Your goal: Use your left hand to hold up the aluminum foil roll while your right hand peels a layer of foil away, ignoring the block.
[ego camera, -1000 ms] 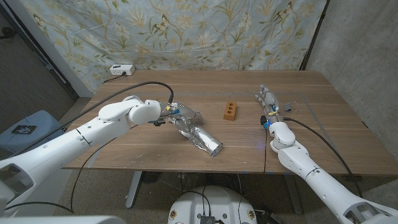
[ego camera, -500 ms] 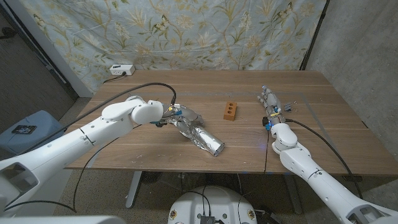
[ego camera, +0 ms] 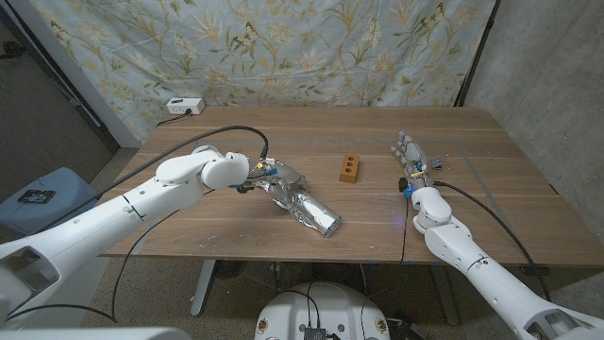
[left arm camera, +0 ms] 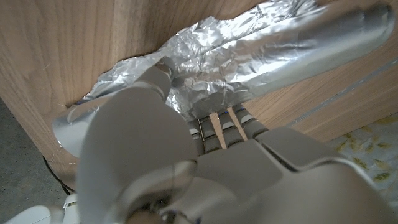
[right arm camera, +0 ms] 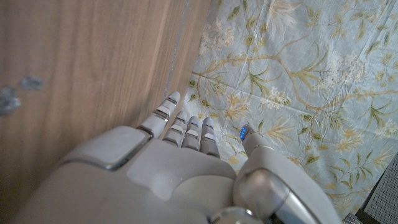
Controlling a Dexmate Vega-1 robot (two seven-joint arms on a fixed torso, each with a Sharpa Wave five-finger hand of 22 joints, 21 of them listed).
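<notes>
Foil roll (ego camera: 304, 210) lies left of block (ego camera: 350, 168).

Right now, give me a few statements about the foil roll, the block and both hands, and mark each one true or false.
1. The left hand is on the aluminum foil roll. True.
2. The right hand is peeling foil. False: it holds nothing and is far from the roll, fingers extended.
3. The block lies between the roll and the right hand. True.
4. The roll is lifted upright. False: it lies slanted on the table.
</notes>
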